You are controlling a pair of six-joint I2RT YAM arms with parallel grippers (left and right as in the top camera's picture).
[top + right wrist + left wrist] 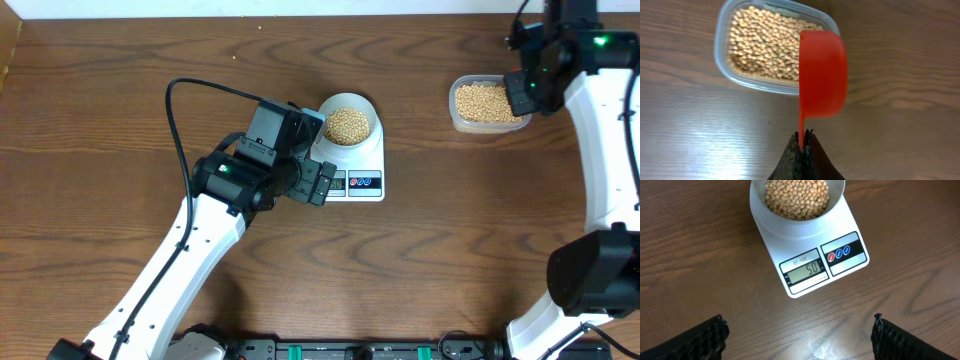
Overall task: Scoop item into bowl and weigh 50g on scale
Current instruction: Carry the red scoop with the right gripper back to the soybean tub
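Beads (797,199) sit heaped in the bowl (837,202) on the scale (850,267), whose display (807,270) reads 50. My left gripper (799,335) hovers near its front, fingers spread wide, holding nothing. My right gripper (802,142) pinches the red scoop (822,75) (by its handle) over the edge of the clear tub (722,50).

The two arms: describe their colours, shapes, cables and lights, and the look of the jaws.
The left arm and right arm both have smooth white links joined by bulky black joints. Each carries a small green light. A thin black cable loops off the left arm. The jaws are black with a ribbed texture.
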